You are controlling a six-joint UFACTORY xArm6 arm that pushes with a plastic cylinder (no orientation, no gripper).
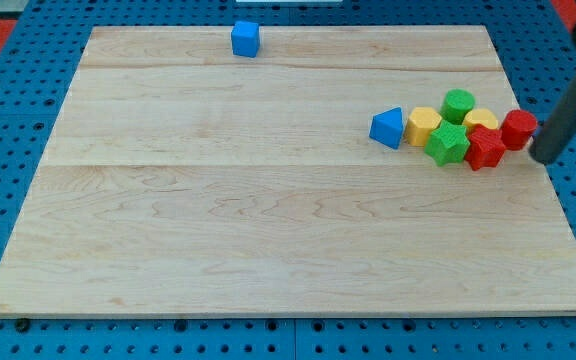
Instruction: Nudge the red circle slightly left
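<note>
The red circle (518, 129) sits at the right end of a tight cluster of blocks near the board's right edge. My tip (544, 157) is just to the right of it and slightly below, close to touching it. To the red circle's left lie a red star (485, 148), a yellow block (482, 120), a green circle (458, 104), a green star (447, 144), a yellow hexagon (424, 125) and a blue triangle (388, 128).
A blue cube (245, 38) stands alone at the board's top edge, left of centre. The wooden board (268, 220) lies on a blue pegboard surface. The board's right edge runs just right of my tip.
</note>
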